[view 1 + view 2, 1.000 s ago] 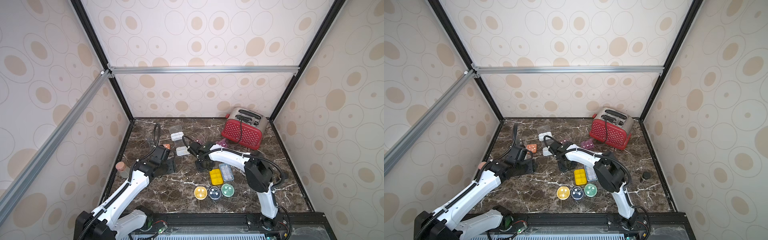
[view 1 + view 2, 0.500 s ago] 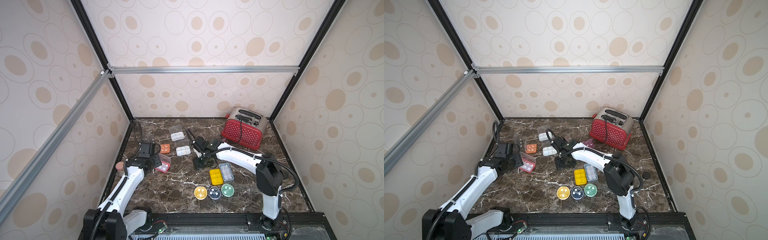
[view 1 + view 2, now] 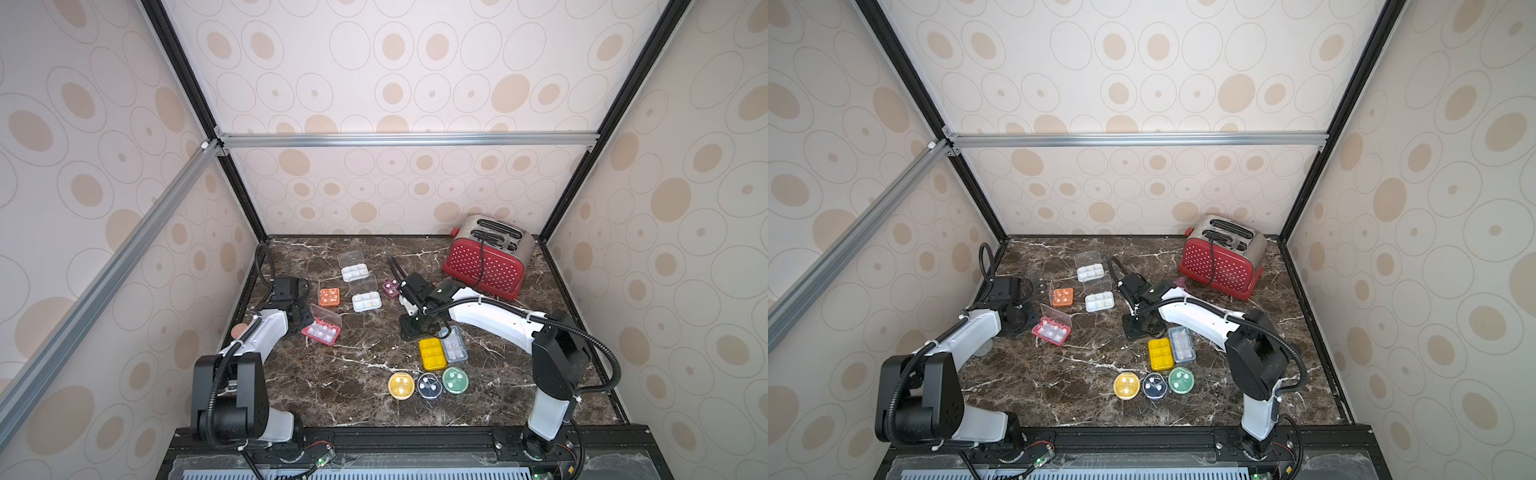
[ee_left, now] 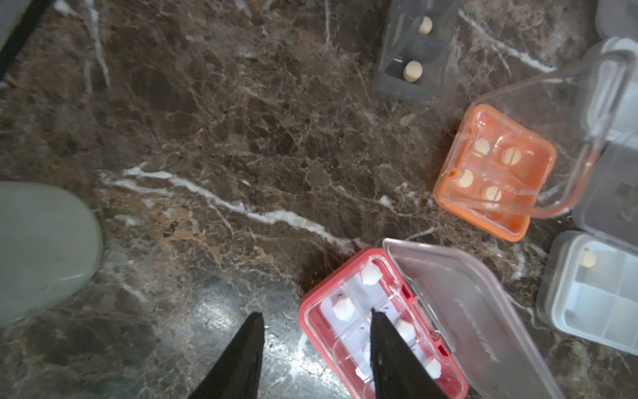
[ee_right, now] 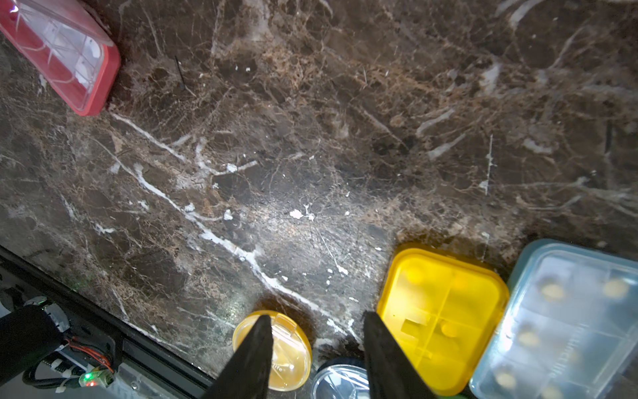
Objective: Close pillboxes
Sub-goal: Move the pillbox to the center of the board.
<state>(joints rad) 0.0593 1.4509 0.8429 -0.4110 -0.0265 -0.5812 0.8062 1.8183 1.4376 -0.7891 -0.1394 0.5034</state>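
The red pillbox (image 3: 321, 332) (image 4: 348, 286) lies left of centre with its clear lid (image 4: 466, 311) raised. My left gripper (image 3: 306, 325) (image 4: 316, 312) is open at its edge, one finger over the compartments, holding nothing. The orange pillbox (image 3: 329, 296) (image 4: 490, 172) and two white pillboxes (image 3: 354, 272) (image 3: 366, 302) also have open lids. My right gripper (image 3: 415, 328) (image 5: 317, 314) hangs open and empty beside the shut yellow pillbox (image 3: 432, 353) (image 5: 442, 311) and blue pillbox (image 3: 454, 348). Round yellow (image 3: 401, 385), navy (image 3: 429, 386) and green (image 3: 455, 380) pillboxes sit in front.
A red toaster (image 3: 486, 262) stands at the back right. A cork-stoppered jar (image 3: 239, 331) (image 4: 41, 248) sits by the left wall beside my left arm. A small purple pillbox (image 3: 390, 287) lies behind the right wrist, and a dark grey one (image 4: 407, 69) beyond the orange.
My left arm has drawn back from the middle towards the left wall, uncovering the red pillbox, and its jaws have narrowed. The right arm's elbow has swung right; its gripper stays near the yellow pillbox.
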